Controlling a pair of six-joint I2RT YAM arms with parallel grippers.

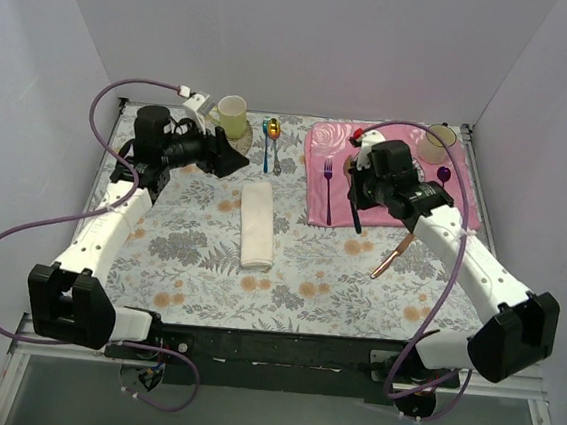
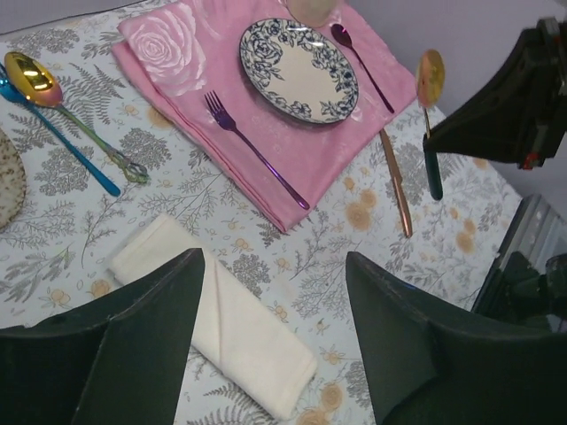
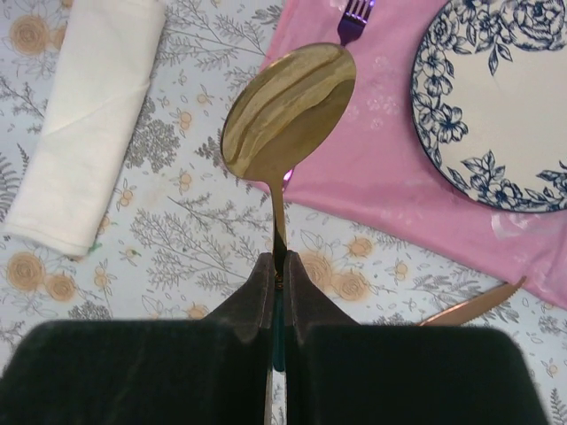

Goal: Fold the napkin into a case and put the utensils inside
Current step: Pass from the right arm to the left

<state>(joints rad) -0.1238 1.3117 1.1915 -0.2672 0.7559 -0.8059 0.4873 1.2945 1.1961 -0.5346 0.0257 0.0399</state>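
The cream napkin [image 1: 257,226] lies folded into a long strip in the middle of the floral cloth; it also shows as napkin [image 2: 226,332] and napkin [image 3: 84,124]. My right gripper [image 3: 279,266] is shut on the teal handle of the gold-bowled spoon [image 3: 288,111] and holds it in the air over the placemat's near edge. From the other arm that spoon [image 2: 431,88] shows hanging bowl up. The copper knife [image 1: 392,255] lies on the cloth to the right of the napkin. My left gripper [image 2: 275,328] hovers open above the napkin's far end, with nothing between its fingers.
A pink rose placemat [image 1: 317,201] at the back right carries a blue-patterned plate [image 2: 299,57], a purple fork [image 1: 327,189] and a purple spoon [image 1: 444,175]. Two more spoons [image 1: 270,141] lie at the back centre. A yellow cup [image 1: 232,115] stands back left, another cup [image 1: 436,142] back right.
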